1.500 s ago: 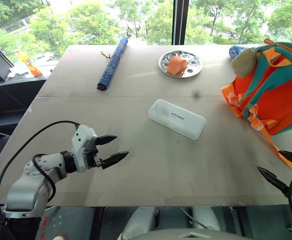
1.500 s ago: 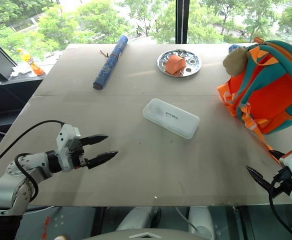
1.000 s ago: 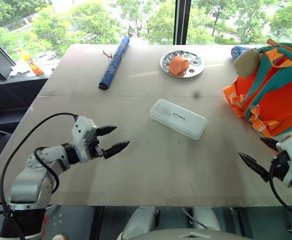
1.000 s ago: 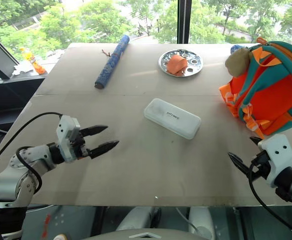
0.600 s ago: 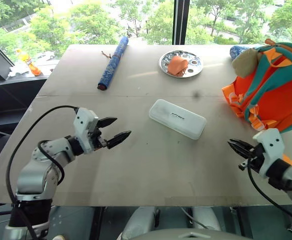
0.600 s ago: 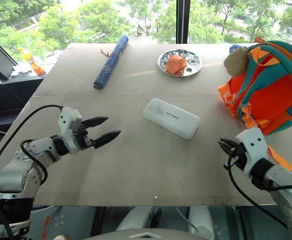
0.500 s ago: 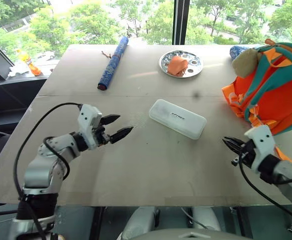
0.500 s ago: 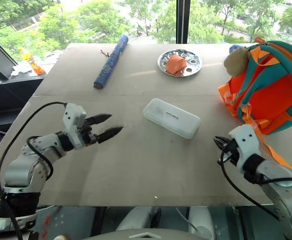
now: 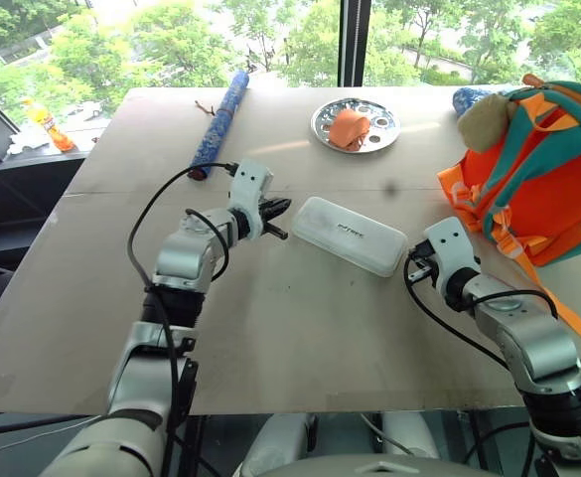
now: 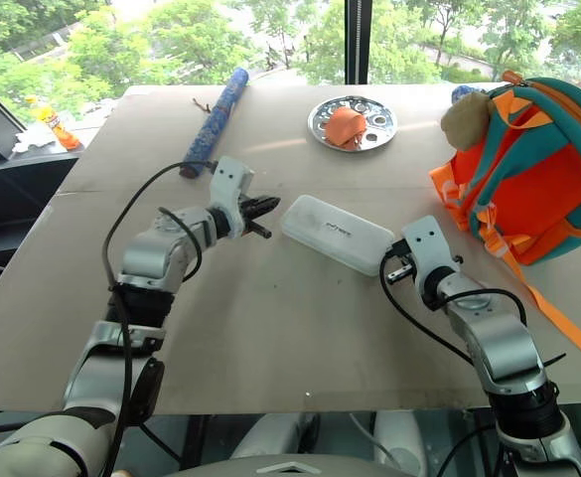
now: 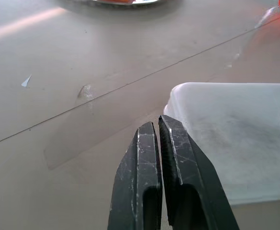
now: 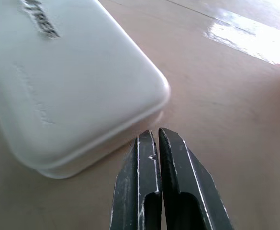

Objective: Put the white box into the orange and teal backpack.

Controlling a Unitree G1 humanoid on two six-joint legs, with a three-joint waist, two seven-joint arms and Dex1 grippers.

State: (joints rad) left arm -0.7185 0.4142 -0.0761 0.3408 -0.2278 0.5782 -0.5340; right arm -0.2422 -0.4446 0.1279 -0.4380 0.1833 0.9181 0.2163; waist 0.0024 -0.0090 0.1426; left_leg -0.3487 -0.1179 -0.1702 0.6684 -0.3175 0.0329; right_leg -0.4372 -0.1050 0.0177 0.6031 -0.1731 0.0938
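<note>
both pairs of fingers are pressed shut and hold nothing. the left gripper point(image 9: 276, 212) tips sit just beside one short end of the white box point(image 9: 351, 235); the right gripper point(image 9: 414, 266) tips sit just beside the opposite end. the box lies flat on the table point(image 9: 300, 328), between them, well apart from the backpack point(image 9: 538, 169). this looks like the approach to a two-handed squeeze; next, press inward from both ends and lift.

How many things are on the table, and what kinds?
White box: 1
Backpack: 1
Silver plate: 1
Orange thing on the plate: 1
Blue rolled tube: 1
Small brown thing by the tube: 1
Blue thing behind the backpack: 1
Total: 7
</note>
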